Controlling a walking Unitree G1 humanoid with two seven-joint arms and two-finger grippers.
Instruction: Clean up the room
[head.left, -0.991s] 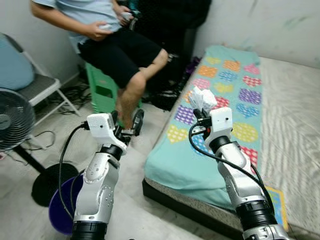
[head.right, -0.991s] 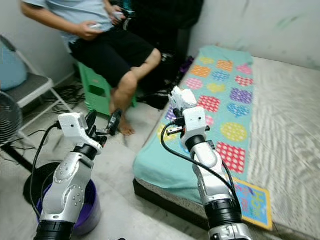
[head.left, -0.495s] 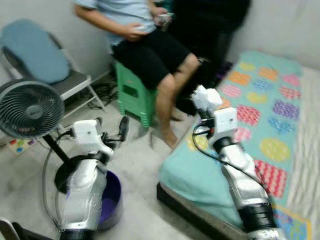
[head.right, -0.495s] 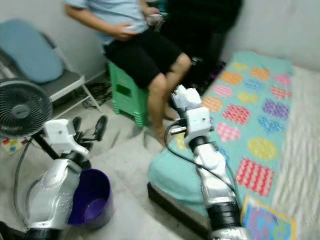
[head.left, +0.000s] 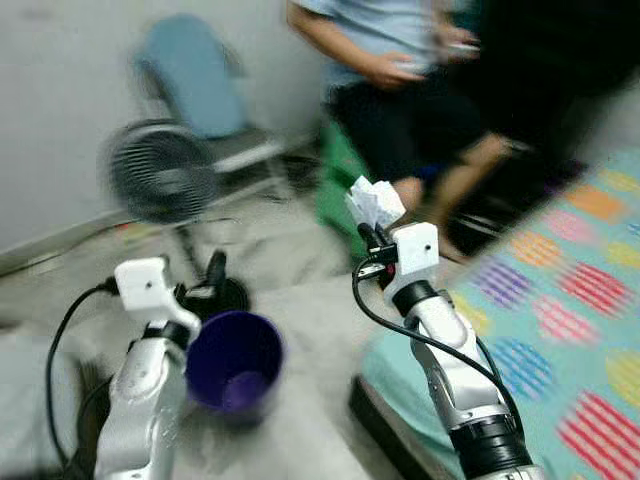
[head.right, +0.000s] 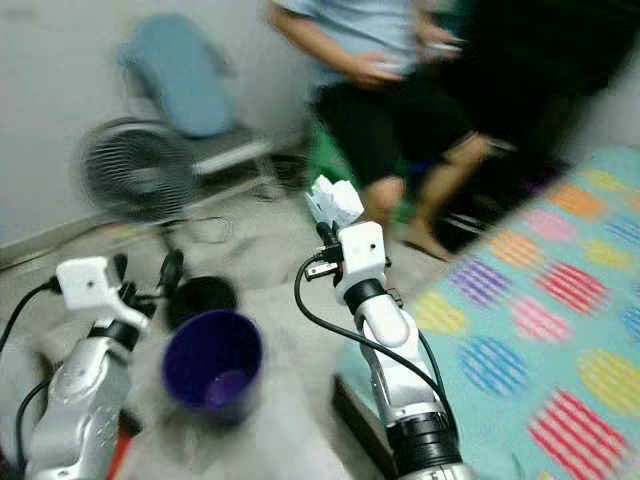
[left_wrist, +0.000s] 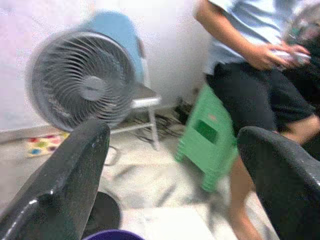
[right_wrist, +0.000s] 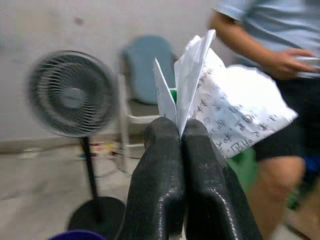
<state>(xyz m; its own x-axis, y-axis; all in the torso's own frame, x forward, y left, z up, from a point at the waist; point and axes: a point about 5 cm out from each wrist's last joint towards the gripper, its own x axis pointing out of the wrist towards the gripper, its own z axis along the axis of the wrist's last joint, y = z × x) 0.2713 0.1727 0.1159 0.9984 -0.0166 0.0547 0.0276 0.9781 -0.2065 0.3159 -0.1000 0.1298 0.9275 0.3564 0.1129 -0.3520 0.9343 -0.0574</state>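
Note:
A crumpled white paper (head.left: 374, 202) with printed writing is pinched in my right gripper (head.left: 368, 236), held up in the middle of the scene. In the right wrist view the two black fingers (right_wrist: 167, 165) press together on the paper (right_wrist: 220, 110). A purple bucket (head.left: 233, 362) stands on the floor below and to the left of the paper. My left gripper (head.left: 200, 281) is open beside the bucket's far left rim, holding nothing. Through its wide-apart fingers (left_wrist: 65, 175) the left wrist view looks out over the room.
A standing fan (head.left: 160, 180) and a folding chair with a blue cushion (head.left: 200, 85) stand against the wall. A person (head.left: 420, 70) sits on a green stool (head.left: 340, 185). The bed with a patterned teal blanket (head.left: 560, 300) is on the right.
The camera has swung left: the bed slid to the right, the fan and chair moved right but are still on the left, and the bucket now lies nearer the middle. The right gripper still holds the paper.

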